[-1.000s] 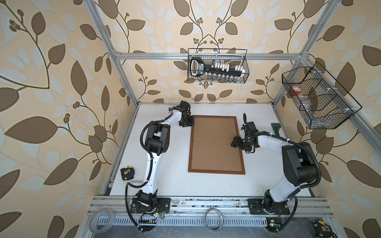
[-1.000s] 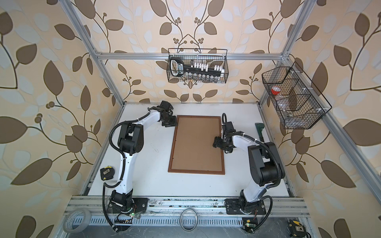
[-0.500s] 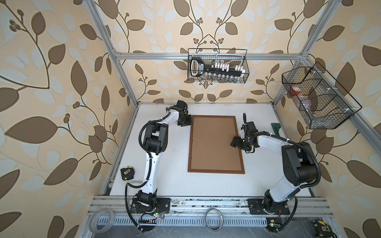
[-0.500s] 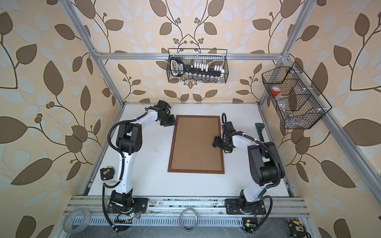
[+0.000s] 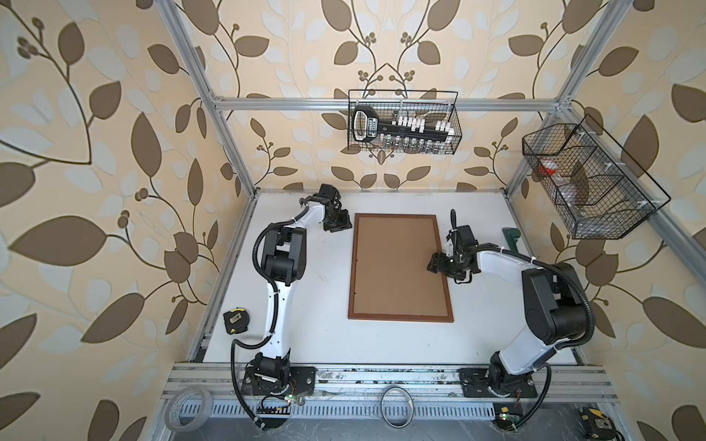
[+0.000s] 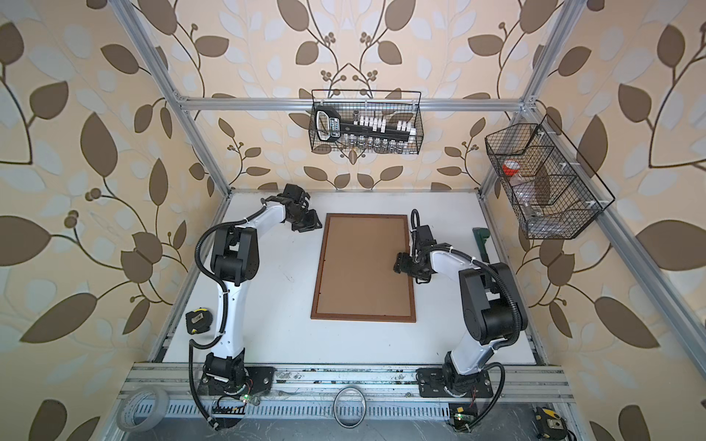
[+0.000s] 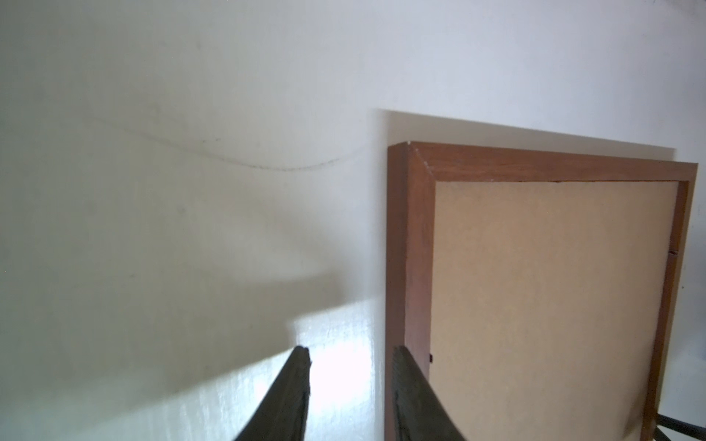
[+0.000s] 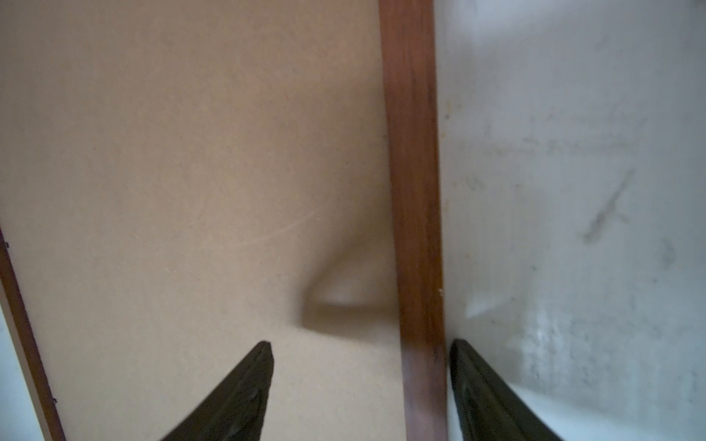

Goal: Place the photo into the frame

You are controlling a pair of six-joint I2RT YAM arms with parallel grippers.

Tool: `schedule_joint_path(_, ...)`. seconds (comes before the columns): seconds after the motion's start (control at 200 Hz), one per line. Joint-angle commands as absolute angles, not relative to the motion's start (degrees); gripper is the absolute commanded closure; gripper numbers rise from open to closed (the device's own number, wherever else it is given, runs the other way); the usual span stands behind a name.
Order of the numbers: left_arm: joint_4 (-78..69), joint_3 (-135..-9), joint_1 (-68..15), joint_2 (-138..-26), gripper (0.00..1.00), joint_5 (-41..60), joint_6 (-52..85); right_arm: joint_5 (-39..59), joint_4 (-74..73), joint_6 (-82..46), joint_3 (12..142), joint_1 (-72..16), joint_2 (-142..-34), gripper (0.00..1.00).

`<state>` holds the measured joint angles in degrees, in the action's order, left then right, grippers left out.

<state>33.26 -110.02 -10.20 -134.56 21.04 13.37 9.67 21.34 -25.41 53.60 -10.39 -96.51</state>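
The big frame with the thin red-brown wooden edge [image 5: 400, 318] is laid flat in the middle of the white surface [image 5: 317, 298], back side up. It is filled by a plain brown backing board [image 5: 397, 267]. The photo is not seen in any view. It may be hidden under the board, but that cannot be told.

The right pincer [image 8: 362, 343] is held wide apart, and nothing is gripped. The frame's edge at three o'clock is straddled: one tip is over the board, and the other is set just outside the wood. The left pincer [image 7: 349, 355] is only a little apart and empty, just beside the frame's corner at eleven o'clock.

Trouble could be caused if the right pincer is squeezed shut here. The edge could be pinched and tipped up. Then the board could be shaken loose, and a photo under it could be slid out of place. The whole frame could also be shoved sideways, since it is not held down. On the left, the wood could be bumped by the nearest tip.
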Motion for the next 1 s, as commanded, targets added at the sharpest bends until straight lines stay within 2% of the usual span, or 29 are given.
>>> schedule_joint_path(0.0,34.41,-109.51,-11.02,-131.5,0.63,22.24,11.45,9.98,23.29,-24.49,53.66,-10.77,-98.67,0.26)
schedule_joint_path(0.995,37.43,-110.23,-13.36,-134.41,0.64,19.36,8.61,9.69,23.55,-24.46,53.86,-10.77,-98.54,0.26)
